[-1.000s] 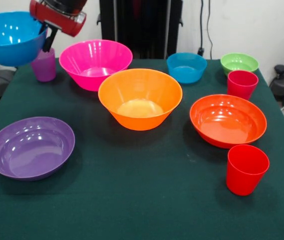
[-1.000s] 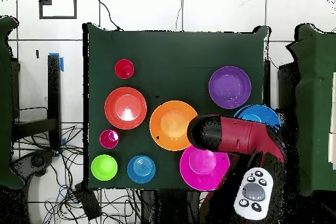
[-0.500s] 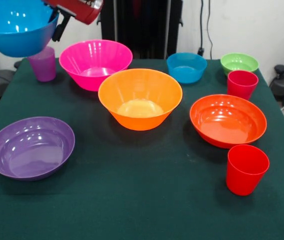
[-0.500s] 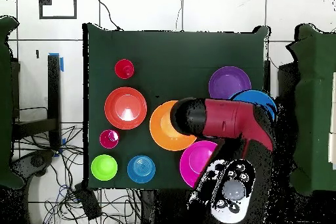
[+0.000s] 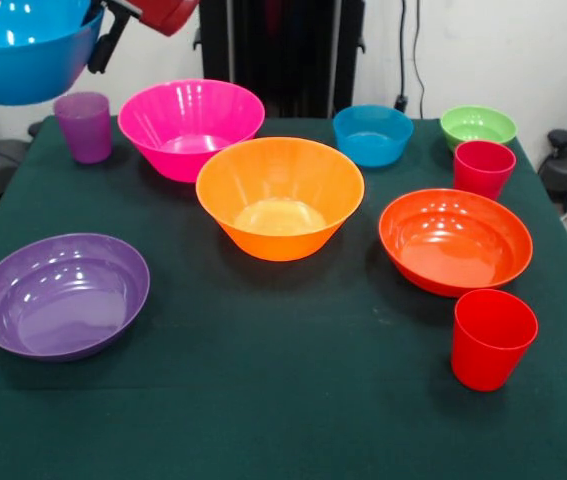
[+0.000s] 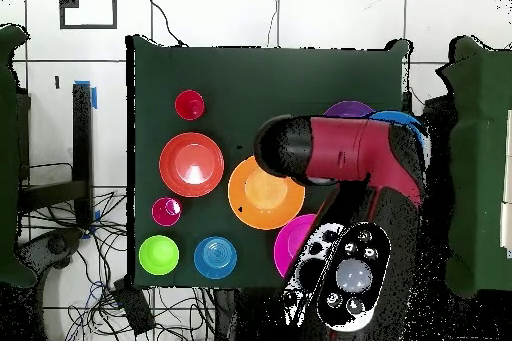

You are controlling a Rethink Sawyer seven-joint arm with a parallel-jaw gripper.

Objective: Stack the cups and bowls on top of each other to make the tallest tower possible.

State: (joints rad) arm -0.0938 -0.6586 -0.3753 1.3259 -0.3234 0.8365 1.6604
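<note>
My gripper (image 5: 95,45) is at the top left of the front view, shut on the rim of the medium blue bowl (image 5: 23,60), which hangs in the air above the table's side edge. In the overhead view the arm (image 6: 340,152) hides the gripper, and only an edge of the blue bowl (image 6: 410,123) shows. The purple cup (image 5: 85,125) stands below it. On the table stand the pink bowl (image 5: 191,125), orange bowl (image 5: 280,195), purple bowl (image 5: 61,293), red-orange bowl (image 5: 455,240), small blue bowl (image 5: 372,135), green bowl (image 5: 478,125) and two red cups (image 5: 483,168) (image 5: 493,338).
All bowls stand apart and upright on the green table cloth (image 5: 283,400). In the overhead view the arm covers most of the purple bowl (image 6: 345,109) and part of the pink bowl (image 6: 290,242). Cables lie on the floor beside the table.
The gripper has lifted the blue bowl higher and swung it further along the table's side. The purple cup, earlier partly behind the bowl, now shows whole.
</note>
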